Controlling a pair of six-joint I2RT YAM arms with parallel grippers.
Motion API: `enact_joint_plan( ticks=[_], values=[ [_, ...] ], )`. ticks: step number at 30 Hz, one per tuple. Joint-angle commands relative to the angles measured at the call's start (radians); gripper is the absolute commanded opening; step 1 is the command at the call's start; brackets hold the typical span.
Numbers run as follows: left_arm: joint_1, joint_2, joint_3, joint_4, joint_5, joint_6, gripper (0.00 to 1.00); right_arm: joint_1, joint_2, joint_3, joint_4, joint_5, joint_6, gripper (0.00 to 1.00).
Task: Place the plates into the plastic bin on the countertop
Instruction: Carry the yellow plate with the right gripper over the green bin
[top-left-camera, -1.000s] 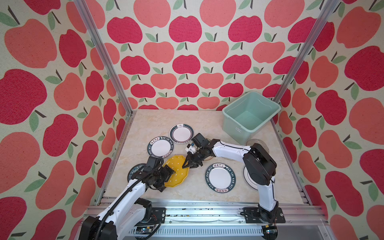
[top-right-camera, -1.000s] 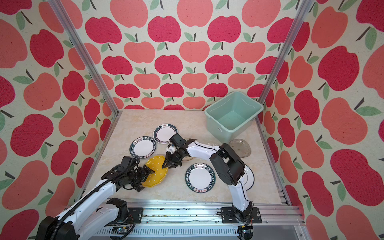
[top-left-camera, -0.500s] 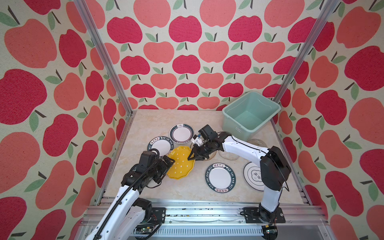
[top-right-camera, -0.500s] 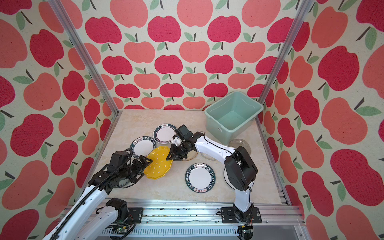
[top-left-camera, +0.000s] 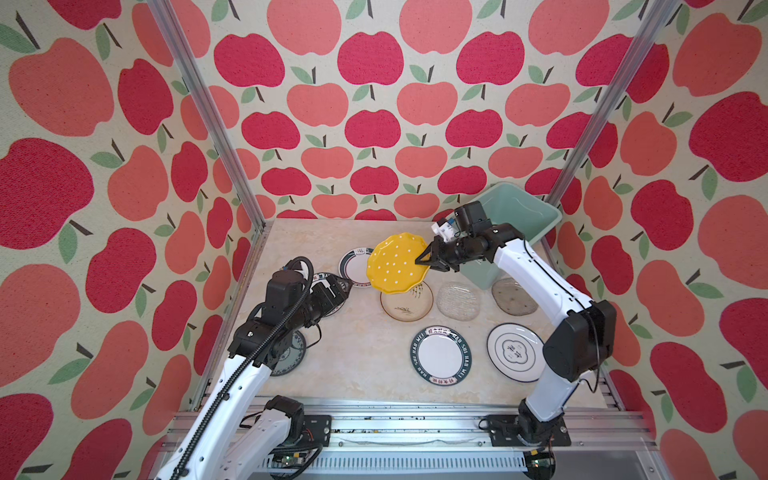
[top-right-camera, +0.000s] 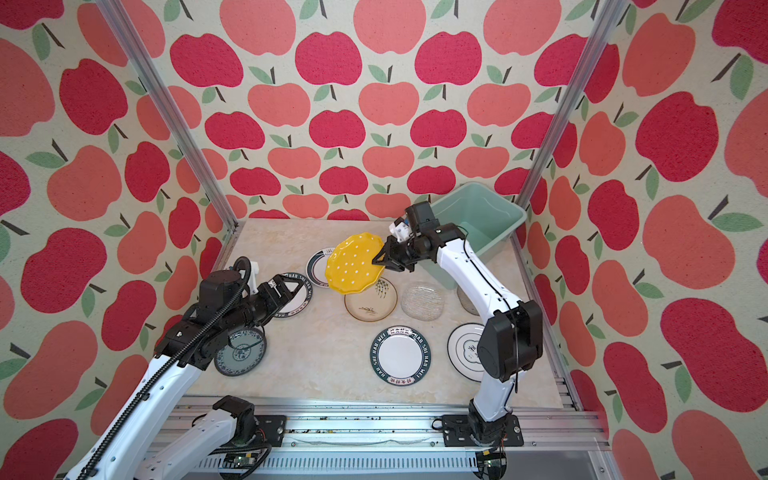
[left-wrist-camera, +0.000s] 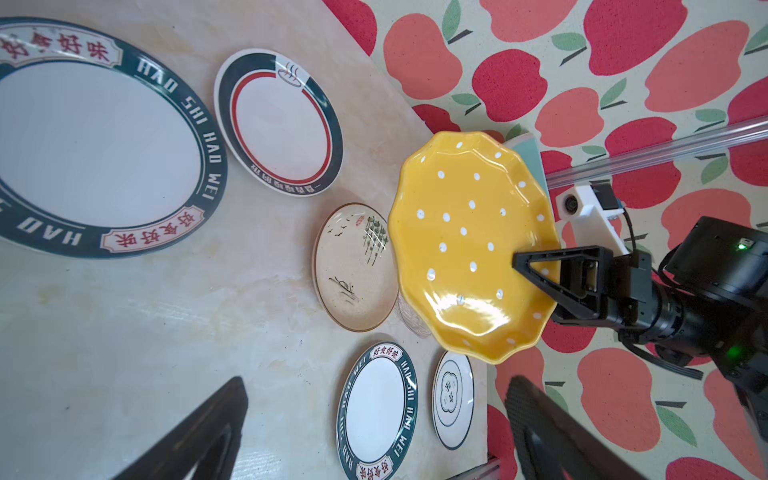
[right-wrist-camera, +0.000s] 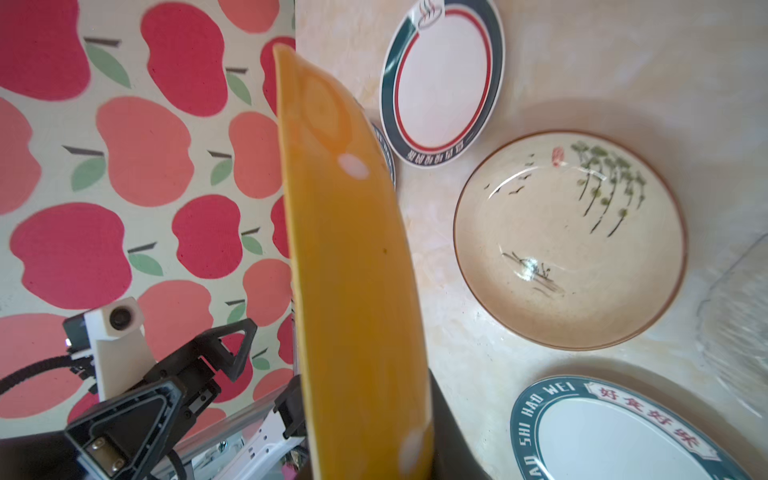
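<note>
My right gripper (top-left-camera: 422, 260) is shut on the rim of the yellow dotted plate (top-left-camera: 398, 264), holding it tilted in the air above the countertop (top-left-camera: 357, 332), left of the mint plastic bin (top-left-camera: 536, 208). The right wrist view shows that plate (right-wrist-camera: 353, 270) edge-on between the jaws. My left gripper (top-left-camera: 345, 286) is open and empty, apart from the yellow plate, over a lettered-rim plate (top-right-camera: 297, 301). On the countertop lie a cream plant plate (top-left-camera: 409, 307), a clear glass plate (top-left-camera: 459, 301), a grey glass plate (top-left-camera: 515, 296) and a second lettered plate (top-left-camera: 441, 354).
A red-ringed plate (top-left-camera: 353, 270) lies behind the yellow one. A white thin-ringed plate (top-left-camera: 515, 352) sits by the right arm's elbow and a blue-patterned plate (top-right-camera: 241, 351) under the left arm. Aluminium rails (top-left-camera: 415, 409) edge the front; apple-print walls close the sides.
The left gripper let go of the yellow plate, opened wide and drew back left. The right gripper lifted the plate off the countertop and carried it up and back towards the bin.
</note>
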Motion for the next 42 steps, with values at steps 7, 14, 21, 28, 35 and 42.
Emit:
enact_joint_plan(
  ticks=[7, 14, 21, 28, 35, 42],
  values=[
    [-0.184, 0.317, 0.303, 0.040, -0.037, 0.196, 0.99, -0.309, -0.055, 0.150, 0.077, -0.080, -0.017, 0.00],
    [-0.281, 0.488, 0.414, 0.066, -0.027, 0.218, 0.99, -0.483, -0.025, 0.140, 0.123, -0.041, -0.036, 0.00],
    [-0.323, 0.564, 0.445, 0.062, -0.048, 0.211, 1.00, -0.550, 0.044, 0.171, 0.068, 0.097, -0.121, 0.00],
    [-0.325, 0.600, 0.458, 0.040, -0.062, 0.210, 1.00, -0.537, 0.160, 0.277, -0.006, 0.237, -0.231, 0.00],
    [-0.322, 0.613, 0.443, 0.042, -0.070, 0.198, 1.00, -0.492, 0.291, 0.391, -0.063, 0.249, -0.274, 0.00],
    [-0.303, 0.615, 0.421, 0.049, -0.062, 0.184, 0.99, -0.451, 0.380, 0.431, -0.085, 0.268, -0.302, 0.00]
  ],
)
